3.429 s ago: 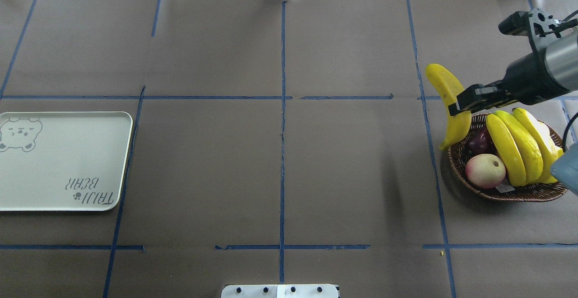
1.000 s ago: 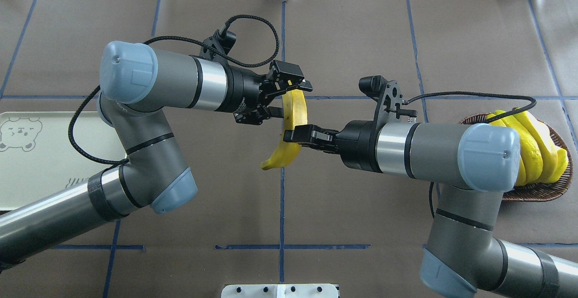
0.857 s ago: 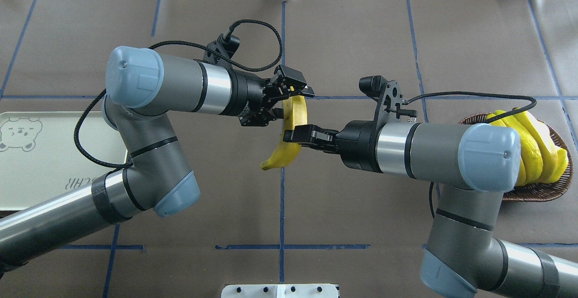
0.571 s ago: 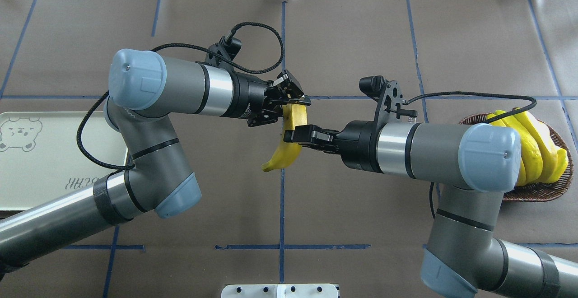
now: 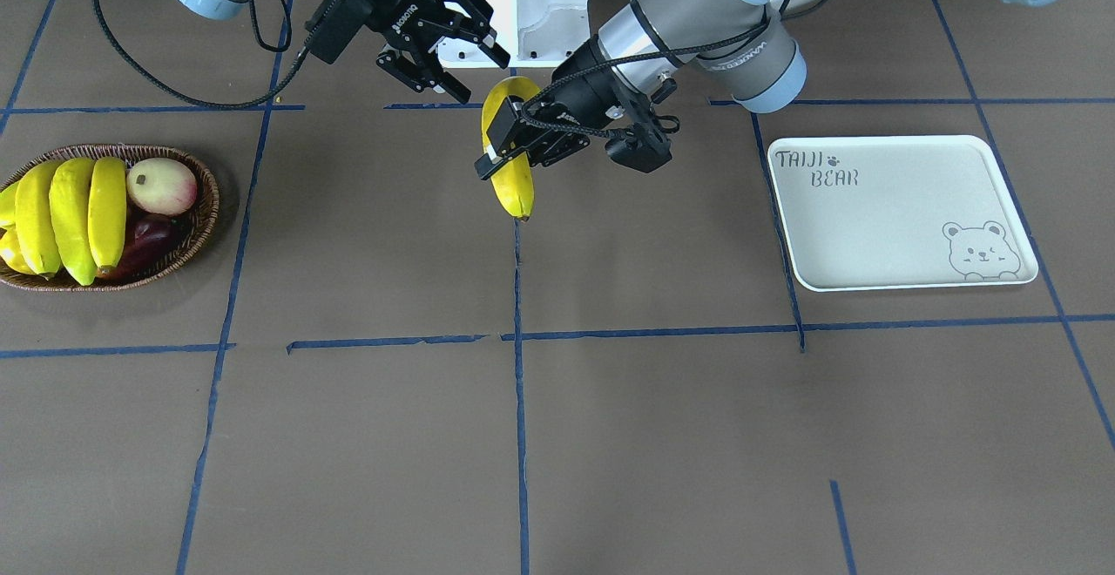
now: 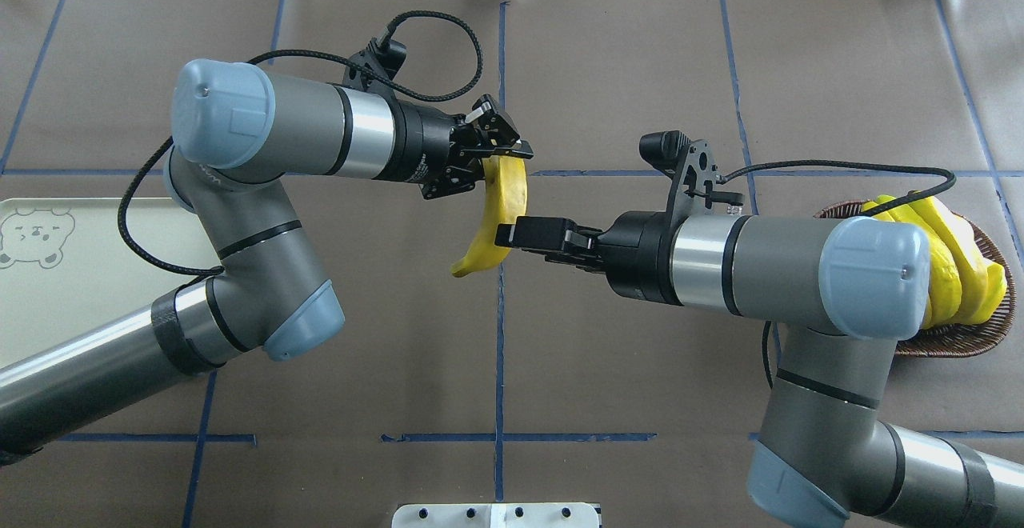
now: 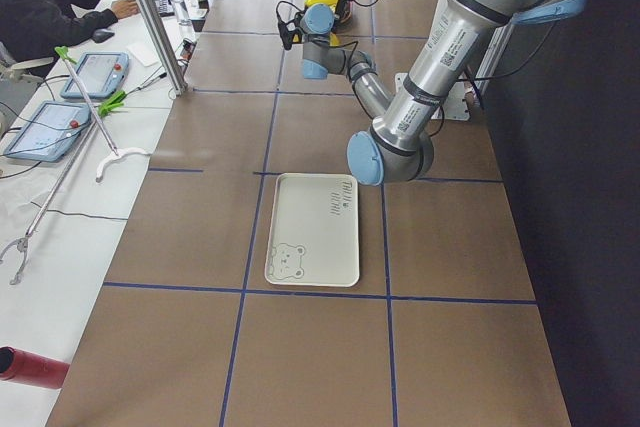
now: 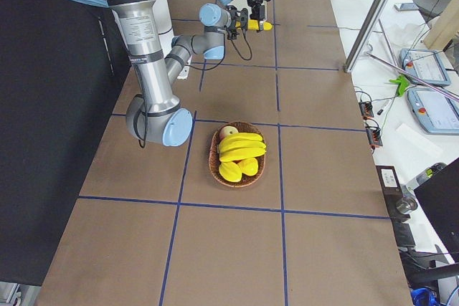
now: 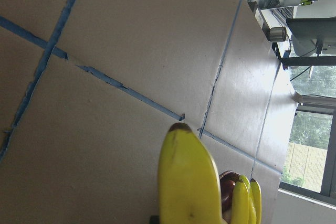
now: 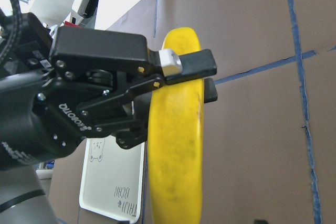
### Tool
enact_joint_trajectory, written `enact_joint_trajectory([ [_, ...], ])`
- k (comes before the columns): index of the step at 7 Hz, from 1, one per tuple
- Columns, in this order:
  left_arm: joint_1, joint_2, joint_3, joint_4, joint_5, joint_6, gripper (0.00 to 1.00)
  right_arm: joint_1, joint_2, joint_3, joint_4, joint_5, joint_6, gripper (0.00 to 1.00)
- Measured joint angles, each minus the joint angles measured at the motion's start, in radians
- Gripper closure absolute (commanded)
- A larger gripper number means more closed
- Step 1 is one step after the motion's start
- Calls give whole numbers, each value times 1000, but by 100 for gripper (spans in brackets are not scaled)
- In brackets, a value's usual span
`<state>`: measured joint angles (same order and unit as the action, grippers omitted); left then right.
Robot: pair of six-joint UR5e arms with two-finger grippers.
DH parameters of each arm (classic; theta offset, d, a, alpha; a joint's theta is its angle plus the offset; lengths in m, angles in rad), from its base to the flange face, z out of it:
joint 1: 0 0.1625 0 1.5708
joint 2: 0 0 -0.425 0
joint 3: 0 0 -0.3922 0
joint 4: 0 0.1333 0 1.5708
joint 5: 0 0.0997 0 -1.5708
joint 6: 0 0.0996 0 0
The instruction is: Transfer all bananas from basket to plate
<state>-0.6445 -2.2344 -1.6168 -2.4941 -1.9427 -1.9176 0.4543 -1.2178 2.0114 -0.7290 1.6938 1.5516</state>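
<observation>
The brown paper-covered table (image 6: 640,72), ruled off with blue tape, fills every view. Over its middle the left arm (image 6: 264,120) and the right arm (image 6: 784,272) reach toward each other and meet near the centre line.

The plate (image 5: 897,209), white with a bear face and "TAIJI BEAR" lettering, lies flat on the table on the robot's left side, with nothing on it. The basket (image 5: 212,205) sits well apart from it, on the robot's right side. In it, three bananas (image 5: 71,209) lie side by side across the top. Beside them are a pale pink apple (image 5: 161,185), a dark purple fruit (image 5: 148,235) and a stubby yellow fruit (image 5: 10,253) at the outer rim.

The held banana (image 6: 498,200) hangs in the air between the two arms, clear of the table and roughly midway between basket and plate.

The left gripper (image 10: 205,78) pinches it. In the right wrist view one finger presses each flank of the banana a little below its far end, and the rest of the fruit curves back toward the robot.

The right gripper (image 6: 512,234) has its jaws spread wide and grips nothing. Its fingers stand just beside the banana's lower stretch, and whether either one touches the skin cannot be made out.
</observation>
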Motion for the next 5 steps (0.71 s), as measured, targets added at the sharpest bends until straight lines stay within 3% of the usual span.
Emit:
enact_joint_trajectory([
  [3,-88,133,-14,80,-49,119,100,19,-21,33,-23,12,1,0],
  [5,-216,370,-89,122,-132,336,100,84,-56,44,-76,60,-3,0],
])
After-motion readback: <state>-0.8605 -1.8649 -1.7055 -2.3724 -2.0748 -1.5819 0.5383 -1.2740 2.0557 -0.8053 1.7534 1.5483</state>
